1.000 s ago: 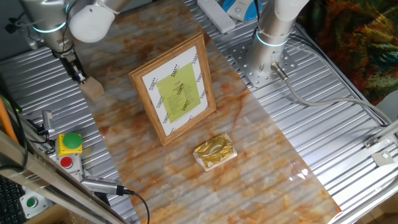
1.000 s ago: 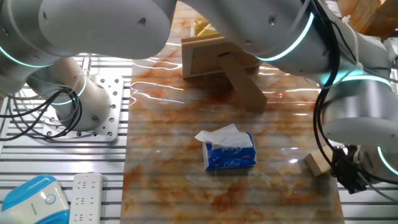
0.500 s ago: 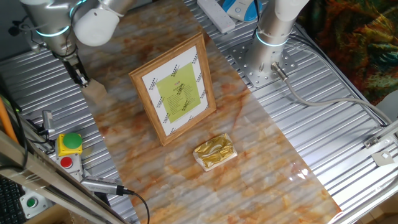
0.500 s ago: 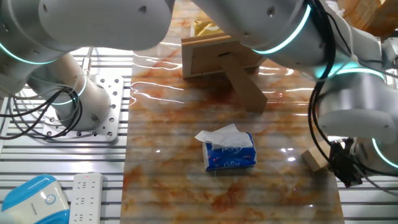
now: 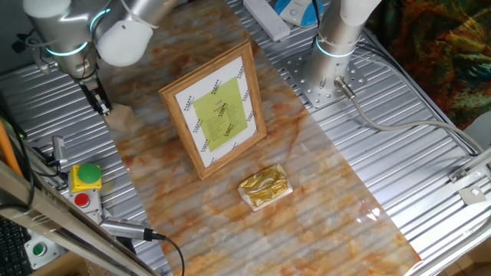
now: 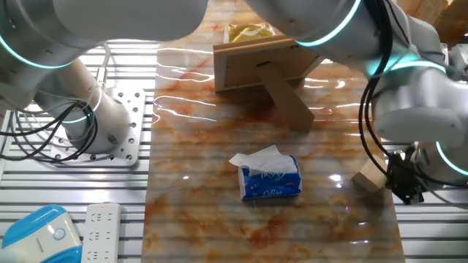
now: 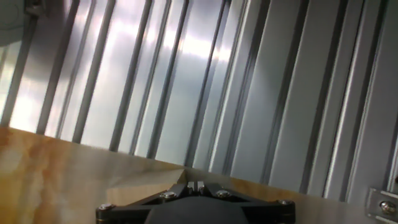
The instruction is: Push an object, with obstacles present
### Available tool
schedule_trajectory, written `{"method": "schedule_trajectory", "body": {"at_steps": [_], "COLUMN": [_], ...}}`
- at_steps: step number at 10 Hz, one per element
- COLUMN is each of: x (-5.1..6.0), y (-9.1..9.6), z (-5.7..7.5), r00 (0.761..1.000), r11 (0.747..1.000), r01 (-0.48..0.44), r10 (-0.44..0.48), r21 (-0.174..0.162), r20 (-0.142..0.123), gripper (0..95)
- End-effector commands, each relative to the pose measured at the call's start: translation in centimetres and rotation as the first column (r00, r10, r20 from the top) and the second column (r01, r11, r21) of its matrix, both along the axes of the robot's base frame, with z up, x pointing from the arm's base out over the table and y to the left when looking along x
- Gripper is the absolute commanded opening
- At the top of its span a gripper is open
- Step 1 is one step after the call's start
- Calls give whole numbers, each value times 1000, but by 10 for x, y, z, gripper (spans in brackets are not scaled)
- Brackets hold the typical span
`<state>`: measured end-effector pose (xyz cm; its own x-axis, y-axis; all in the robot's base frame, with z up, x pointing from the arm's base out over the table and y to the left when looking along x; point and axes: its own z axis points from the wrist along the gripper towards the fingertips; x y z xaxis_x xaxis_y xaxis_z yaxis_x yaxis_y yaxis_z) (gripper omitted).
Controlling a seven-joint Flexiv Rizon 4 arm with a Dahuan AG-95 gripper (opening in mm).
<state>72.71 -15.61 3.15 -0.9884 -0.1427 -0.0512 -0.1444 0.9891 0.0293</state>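
One fixed view, upper left: small light-tan wooden block (image 5: 119, 116) at marbled mat's edge (image 5: 130, 180), touching black two-finger gripper (image 5: 100, 103), fingers together.

Light falls bright and even from overhead across my bench (image 5: 322, 192), and both fixed views are sharp. From one side the marbled top looks matte, with soft, short shadows under the picture frame (image 5: 217, 109) and the gold foil packet (image 5: 265, 187), which throws small glints. From the other side the same surface shows white streaks of glare behind the frame's back (image 6: 257, 64) and small bright spots near the tissue pack (image 6: 270, 178). My arm's shell there is evenly grey. My hand view is softer: the ribbed metal (image 7: 205, 81) shines with broad highlights, and my fingers (image 7: 196, 186) sit dark and slightly blurred at the bottom edge.
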Motion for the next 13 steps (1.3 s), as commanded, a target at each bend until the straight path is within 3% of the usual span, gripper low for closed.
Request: {"method": "schedule_trajectory", "body": {"at_steps": [1,3,4,8,10,11,13], "x": [-1,-1,-1,-2,-12,-16,-24], "y": [8,9,8,-14,-33,-36,-38], "z": [1,1,3,12,17,16,18], "r00": [1000,1000,1000,999,997,998,997], "r11": [1000,1000,1000,999,999,999,1000], "r01": [11,16,0,-33,-45,-40,21], "r10": [-11,-16,0,32,45,40,-20], "r21": [-8,-1,-18,-18,-5,3,8], "r20": [-7,-8,-15,-36,-56,-55,-79], "gripper": [0,0,0,0,0,0,0]}}
